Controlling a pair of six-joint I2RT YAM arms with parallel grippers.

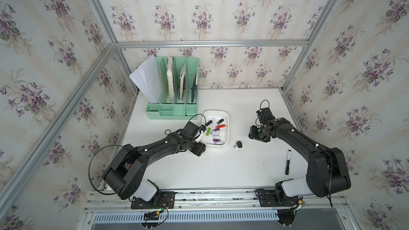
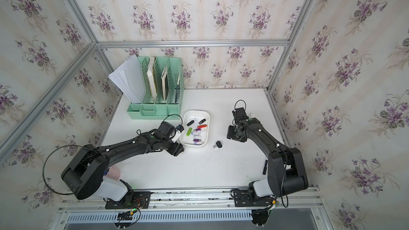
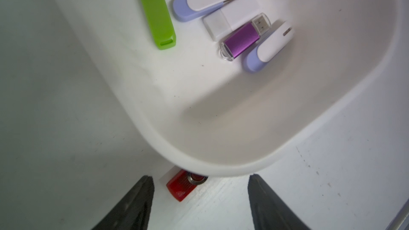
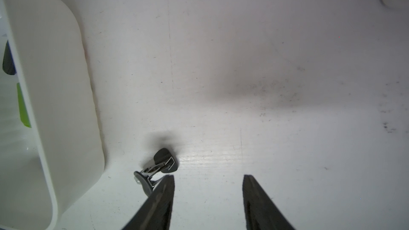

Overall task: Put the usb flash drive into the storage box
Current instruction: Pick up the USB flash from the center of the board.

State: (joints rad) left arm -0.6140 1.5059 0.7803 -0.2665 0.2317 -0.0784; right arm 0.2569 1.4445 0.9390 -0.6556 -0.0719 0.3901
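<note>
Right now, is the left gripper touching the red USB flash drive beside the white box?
Apart. The left wrist view shows the red flash drive between the open fingers of the left gripper, with bare table on each side of it.

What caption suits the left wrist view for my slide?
Open left pincer over a red drive on the table, just outside the box; several drives lie inside.
</note>
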